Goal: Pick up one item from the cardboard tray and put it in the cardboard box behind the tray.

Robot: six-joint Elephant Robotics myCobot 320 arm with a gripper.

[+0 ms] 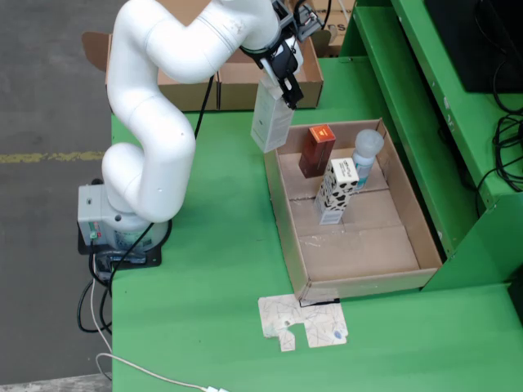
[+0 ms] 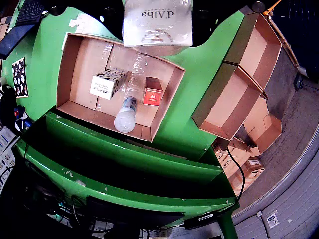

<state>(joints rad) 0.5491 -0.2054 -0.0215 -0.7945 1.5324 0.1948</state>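
My gripper (image 1: 282, 82) is shut on a pale carton (image 1: 270, 121) labelled "d'Alba", held in the air above the tray's far left corner. The wrist view shows the carton (image 2: 157, 22) at the top, filling the space between the jaws. Below lies the cardboard tray (image 1: 286, 224). In it stand a red-brown box (image 1: 316, 150), a black-and-white patterned carton (image 1: 335, 191) and a bottle with a pale cap (image 1: 365, 155). The cardboard box (image 1: 310, 86) sits behind the tray, partly hidden by the arm. In the wrist view the tray (image 2: 68, 67) is at left and the open box (image 2: 227, 102) at right.
A green shelf frame (image 1: 425, 106) rises along the tray's right side. A flat printed card piece (image 1: 302, 322) lies on the green table in front of the tray. Another cardboard box (image 1: 188, 91) stands behind the arm. Cables trail near the arm's base (image 1: 122, 233).
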